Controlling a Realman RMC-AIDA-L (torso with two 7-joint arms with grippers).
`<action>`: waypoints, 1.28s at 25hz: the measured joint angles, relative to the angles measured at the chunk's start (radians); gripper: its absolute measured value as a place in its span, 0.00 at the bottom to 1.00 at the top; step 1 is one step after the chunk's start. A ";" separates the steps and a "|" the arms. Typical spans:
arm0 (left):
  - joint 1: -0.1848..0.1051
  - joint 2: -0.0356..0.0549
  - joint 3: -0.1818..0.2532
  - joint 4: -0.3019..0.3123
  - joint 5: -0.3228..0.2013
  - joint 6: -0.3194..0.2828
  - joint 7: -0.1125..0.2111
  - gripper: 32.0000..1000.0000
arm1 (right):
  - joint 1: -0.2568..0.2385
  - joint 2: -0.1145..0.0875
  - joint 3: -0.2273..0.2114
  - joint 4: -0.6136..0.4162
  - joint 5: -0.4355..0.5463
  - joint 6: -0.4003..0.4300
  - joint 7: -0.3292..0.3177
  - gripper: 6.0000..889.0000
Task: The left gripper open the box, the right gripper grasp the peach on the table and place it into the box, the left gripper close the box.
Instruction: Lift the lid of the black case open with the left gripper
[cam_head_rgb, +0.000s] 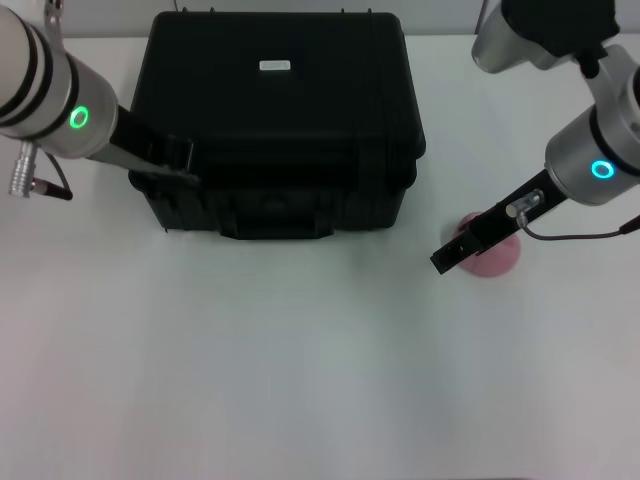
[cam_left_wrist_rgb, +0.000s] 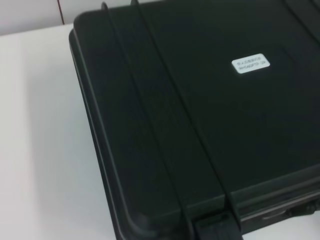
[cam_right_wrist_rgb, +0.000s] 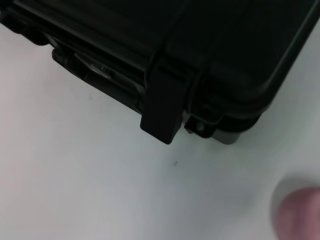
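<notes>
1. The box (cam_head_rgb: 275, 120) stood shut on the table (cam_head_rgb: 300, 380).
2. The left hand (cam_head_rgb: 172, 160) lay at the box's front-left corner; whether released or clenched could not be told.
3. The right hand (cam_head_rgb: 452, 255) hung over the peach (cam_head_rgb: 495, 257), which lay on the table right of the box; its grip was unreadable.
4. Judged step: opening. The next move calls for raising the lid.

The box (cam_head_rgb: 275, 120) filled the table's (cam_head_rgb: 250, 380) far middle, lid down. The left gripper (cam_head_rgb: 175, 160) crowded its front-left corner. Beside the peach (cam_head_rgb: 495, 255), the right gripper (cam_head_rgb: 450, 255) blocked the left approach.
</notes>
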 joint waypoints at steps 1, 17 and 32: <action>0.001 0.0006 -0.001 0.021 0.000 -0.003 0.000 0.37 | 0.001 0.000 0.000 0.000 0.000 0.000 0.000 0.89; -0.025 0.0017 -0.061 0.095 -0.011 -0.050 0.038 0.37 | 0.006 0.000 -0.001 0.004 0.000 0.000 0.000 0.89; -0.078 0.0019 -0.144 0.101 -0.007 -0.049 0.082 0.37 | 0.014 0.000 -0.004 0.017 0.000 0.001 -0.001 0.89</action>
